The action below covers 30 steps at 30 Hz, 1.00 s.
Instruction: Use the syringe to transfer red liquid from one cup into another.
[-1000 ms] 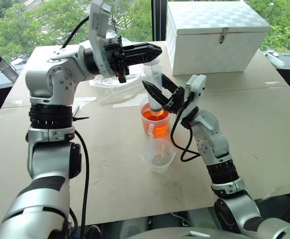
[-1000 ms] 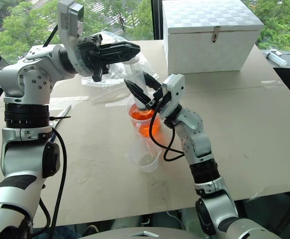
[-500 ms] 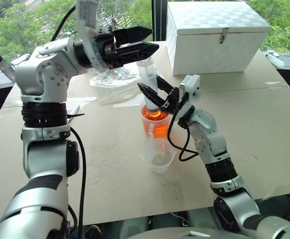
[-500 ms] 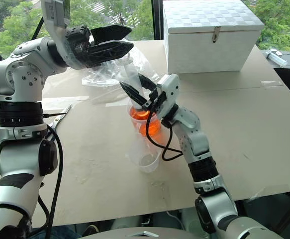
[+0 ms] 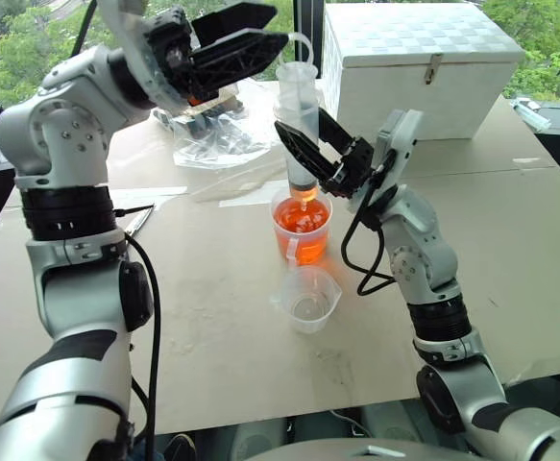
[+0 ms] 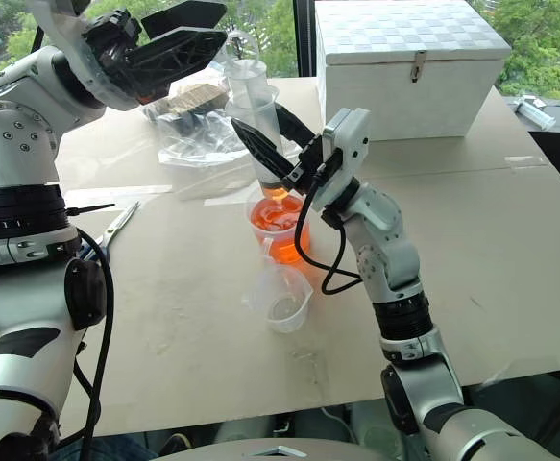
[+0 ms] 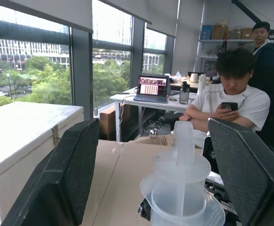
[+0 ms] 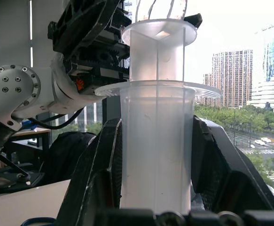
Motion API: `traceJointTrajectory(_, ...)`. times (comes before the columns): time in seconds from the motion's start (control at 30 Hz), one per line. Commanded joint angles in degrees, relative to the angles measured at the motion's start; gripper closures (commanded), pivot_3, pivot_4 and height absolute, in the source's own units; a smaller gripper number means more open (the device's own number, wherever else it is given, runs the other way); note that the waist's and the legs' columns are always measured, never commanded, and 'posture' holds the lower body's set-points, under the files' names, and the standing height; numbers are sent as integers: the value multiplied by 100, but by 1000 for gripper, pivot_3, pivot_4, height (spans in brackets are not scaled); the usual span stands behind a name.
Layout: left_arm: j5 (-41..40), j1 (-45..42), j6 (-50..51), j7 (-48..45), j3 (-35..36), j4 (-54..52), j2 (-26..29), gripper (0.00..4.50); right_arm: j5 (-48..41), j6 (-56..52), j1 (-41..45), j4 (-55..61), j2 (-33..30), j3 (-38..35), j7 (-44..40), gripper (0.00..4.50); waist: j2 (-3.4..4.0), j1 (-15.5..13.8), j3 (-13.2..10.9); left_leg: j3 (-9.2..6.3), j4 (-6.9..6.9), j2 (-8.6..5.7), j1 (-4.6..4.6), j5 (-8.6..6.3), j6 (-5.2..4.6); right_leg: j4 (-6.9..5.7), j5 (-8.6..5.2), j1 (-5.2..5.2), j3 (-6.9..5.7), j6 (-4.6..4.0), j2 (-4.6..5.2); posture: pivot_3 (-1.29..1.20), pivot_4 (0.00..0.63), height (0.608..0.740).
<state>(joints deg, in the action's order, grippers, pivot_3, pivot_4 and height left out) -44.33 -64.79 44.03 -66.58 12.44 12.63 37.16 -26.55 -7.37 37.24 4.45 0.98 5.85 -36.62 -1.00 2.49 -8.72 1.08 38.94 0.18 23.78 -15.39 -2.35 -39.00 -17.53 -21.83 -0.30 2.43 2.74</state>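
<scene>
while the right gripper [image 5: 310,154] clamps the syringe [image 5: 298,120], hiding part of its barrel, the left gripper [image 5: 260,34] gapes wide.

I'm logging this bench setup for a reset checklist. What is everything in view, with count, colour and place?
syringe: one, clear, upright above the tall cup, held by the right gripper
tall cup: one, clear, holding red liquid, mid-table
spouted cup: one, clear, just in front of the tall cup
box: one, white, latched, far side of the table
plastic bag: one, clear, far left
people: two, seen in the left wrist view
left gripper: open, by the plunger top
right gripper: shut on the barrel
</scene>
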Motion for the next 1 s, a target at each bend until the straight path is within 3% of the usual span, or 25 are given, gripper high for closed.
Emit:
traceJointTrajectory(0.03, -73, -178, -32, -3, 180, 1, 190, 812, -284, -121, 207, 391, -26, -126, -2, 3032, 0, 7, 0, 0, 0, 0, 0, 0, 0, 0, 0, 0, 0, 0, 0, 0, 150, 740)
traceJointTrajectory(0.23, 25, -62, -122, -72, 149, 33, 315, 812, -761, -414, 139, 521, -56, -232, -121, 3032, 0, 1, 0, 0, 0, 0, 0, 0, 0, 0, 0, 0, -1, 0, -1, 0, 150, 740)
traceJointTrajectory(0.67, 166, 23, -285, -170, 126, 167, 418, 812, -900, -442, 95, 492, -146, -267, -393, 3032, 0, -1, 0, 1, 0, 0, 0, 0, 0, -1, 0, 0, -2, 0, -1, 0, 150, 740)
traceJointTrajectory(1.0, -310, -126, 257, -740, 160, 201, 523, 812, -2798, -1885, -712, 2172, -980, -301, -874, 3032, -1, -19, 0, -10, 3, 0, 3, -1, -2, 4, 0, 8, 0, 0, 6, 0, 150, 740)
